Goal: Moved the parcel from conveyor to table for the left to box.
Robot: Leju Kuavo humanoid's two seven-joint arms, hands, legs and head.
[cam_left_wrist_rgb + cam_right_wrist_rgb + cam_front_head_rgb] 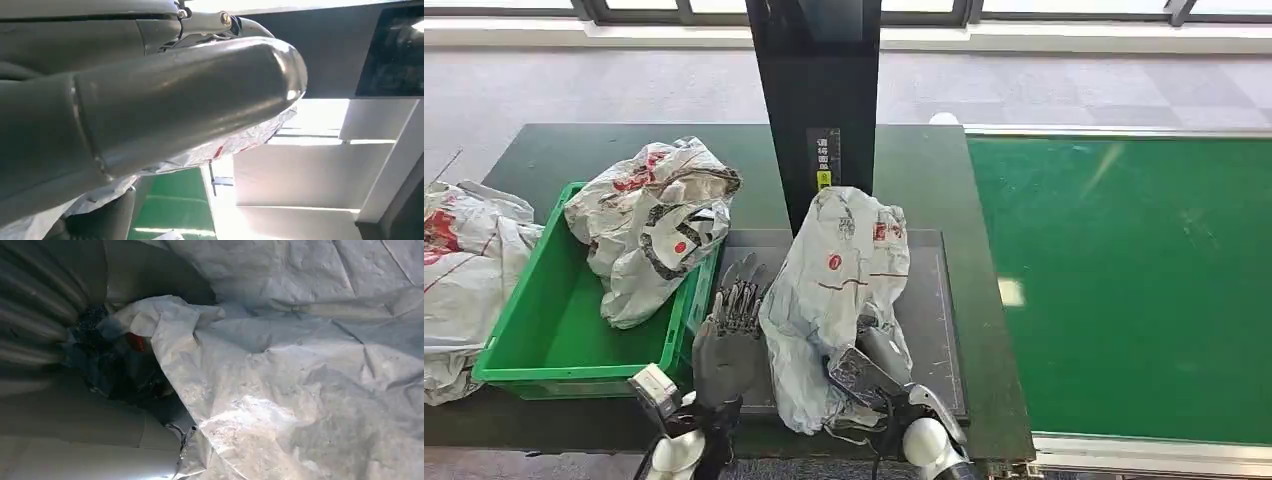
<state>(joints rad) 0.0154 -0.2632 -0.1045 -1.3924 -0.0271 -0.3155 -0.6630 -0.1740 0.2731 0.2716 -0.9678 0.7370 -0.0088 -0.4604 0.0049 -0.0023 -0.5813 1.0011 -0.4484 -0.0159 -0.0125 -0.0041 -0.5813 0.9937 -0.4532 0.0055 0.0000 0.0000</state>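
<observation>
A crumpled white parcel (839, 290) with red marks stands on the dark plate (936, 300) in the middle of the table. My right hand (867, 375) grips its lower right side, and the right wrist view shows the wrinkled parcel (300, 365) bunched against that hand (45, 340). My left hand (729, 325) lies against the parcel's left side with its fingers stretched out and apart, holding nothing. In the left wrist view the thick thumb (175, 95) sits in front of the parcel (240, 142).
A green box (574, 372) stands just left of my left hand, with another white parcel (654, 225) draped over its far rim. More parcels (464, 265) lie at the far left. A black post (819, 100) rises behind the plate. The green conveyor (1124, 280) runs along the right.
</observation>
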